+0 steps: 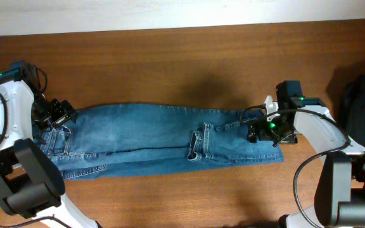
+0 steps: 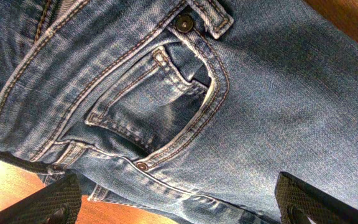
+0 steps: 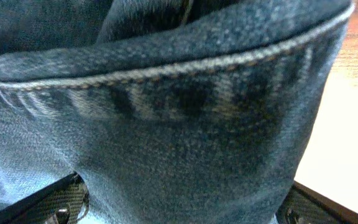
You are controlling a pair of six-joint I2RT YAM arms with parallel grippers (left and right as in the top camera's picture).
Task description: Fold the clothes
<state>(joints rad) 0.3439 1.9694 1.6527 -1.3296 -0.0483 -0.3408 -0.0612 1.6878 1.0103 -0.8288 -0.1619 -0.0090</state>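
The clothes, a pair of blue denim jeans (image 1: 157,136), lie flat and lengthwise across the wooden table (image 1: 170,57), waist at the left and leg hems folded back toward the middle. My left gripper (image 1: 59,114) hovers open over the waist end. In the left wrist view its fingers (image 2: 42,202) stand wide apart over a front pocket (image 2: 160,106) with rivets and a button. My right gripper (image 1: 258,130) is open at the folded leg end. The right wrist view shows a stitched seam (image 3: 166,68) close up, with denim filling the gap between the spread fingers (image 3: 319,208).
A black bundle (image 1: 363,111) sits at the table's right edge, just behind the right arm. A pale wall strip (image 1: 170,12) runs along the back. Bare wood shows behind and in front of the jeans.
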